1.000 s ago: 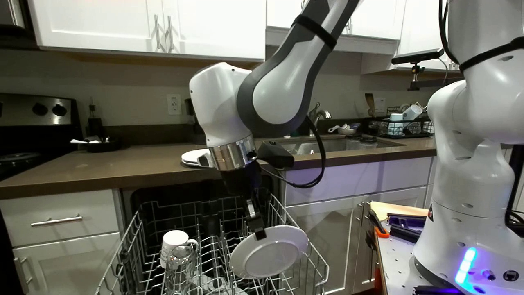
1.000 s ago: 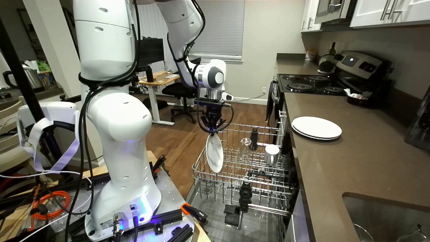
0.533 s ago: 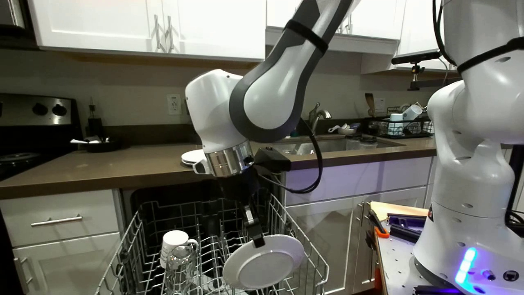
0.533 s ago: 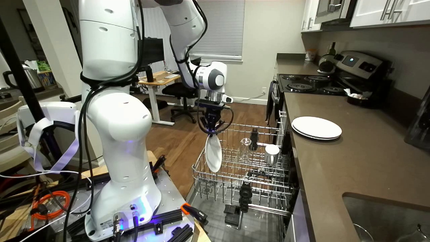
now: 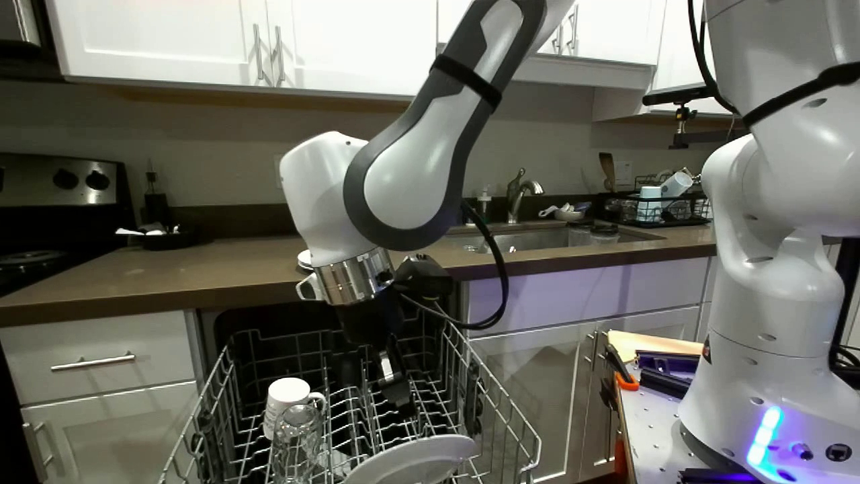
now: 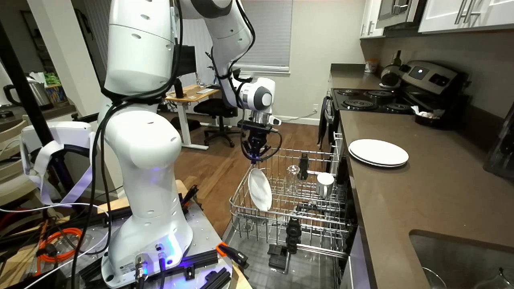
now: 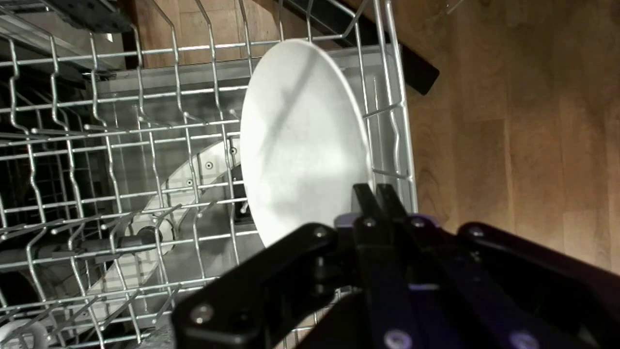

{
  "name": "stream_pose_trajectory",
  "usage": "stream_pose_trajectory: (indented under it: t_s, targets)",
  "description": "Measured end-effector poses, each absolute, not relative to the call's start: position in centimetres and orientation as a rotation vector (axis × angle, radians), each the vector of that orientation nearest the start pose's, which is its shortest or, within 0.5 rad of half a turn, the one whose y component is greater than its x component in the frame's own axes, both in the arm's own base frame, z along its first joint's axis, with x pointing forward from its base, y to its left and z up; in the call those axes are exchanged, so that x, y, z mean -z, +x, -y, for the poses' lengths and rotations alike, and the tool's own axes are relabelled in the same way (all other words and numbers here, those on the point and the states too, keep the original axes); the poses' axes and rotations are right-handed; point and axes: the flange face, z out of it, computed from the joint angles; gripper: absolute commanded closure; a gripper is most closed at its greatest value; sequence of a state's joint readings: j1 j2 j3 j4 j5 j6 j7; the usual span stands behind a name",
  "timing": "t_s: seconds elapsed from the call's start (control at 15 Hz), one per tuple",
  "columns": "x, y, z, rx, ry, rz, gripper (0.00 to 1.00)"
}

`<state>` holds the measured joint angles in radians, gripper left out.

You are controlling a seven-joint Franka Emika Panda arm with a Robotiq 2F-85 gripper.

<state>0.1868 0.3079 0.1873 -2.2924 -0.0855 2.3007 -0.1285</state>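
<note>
The brown table (image 6: 421, 200) was the largest thing about, running the length of one side. The robot arm (image 5: 416, 181) bent down over the wire rack (image 7: 406, 131), which stood out from beneath the table's edge. Stacked white plates (image 6: 378, 152) lay flat on the table.

A single plate (image 7: 302, 145) stood tilted on its edge inside the rack, near the outer side. Its lower rim was in view, but whether the wires truly held it could not be told; if they did not, the plate could roll or tip over flat.

Just above its upper rim hung the pincer (image 5: 406, 405), its fingertips (image 7: 362, 198) together. In an exterior view, rack wires showed between them and the plate, so they appeared to hold nothing, though in the wrist view the rim ran close up to them. A low or sideways swing from there could knock the rim and unseat the plate.

The mug (image 5: 285, 403) stood apparently mouth down, near the slimmer glass (image 5: 297, 437). The glass looked the most breakable; a plate toppling inward could crack it.
</note>
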Motion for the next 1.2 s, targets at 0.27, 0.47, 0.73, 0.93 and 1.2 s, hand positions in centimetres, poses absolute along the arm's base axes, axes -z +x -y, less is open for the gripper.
stream_pose_trajectory:
  t_s: [0.27,0.47,0.73,0.93,1.2]
  targets:
    - [-19.87,47.00,-18.55,-0.468,-3.014,0.878,0.94]
    - [-20.02,47.21,-18.55,-0.463,-3.015,0.876,0.94]
    - [-20.00,47.29,-18.27,-0.466,-3.019,0.864,0.61]
    - [-19.91,47.30,-17.80,-0.485,-3.029,0.839,0.68]
    - [-19.91,47.28,-17.86,-0.484,-3.028,0.841,0.54]
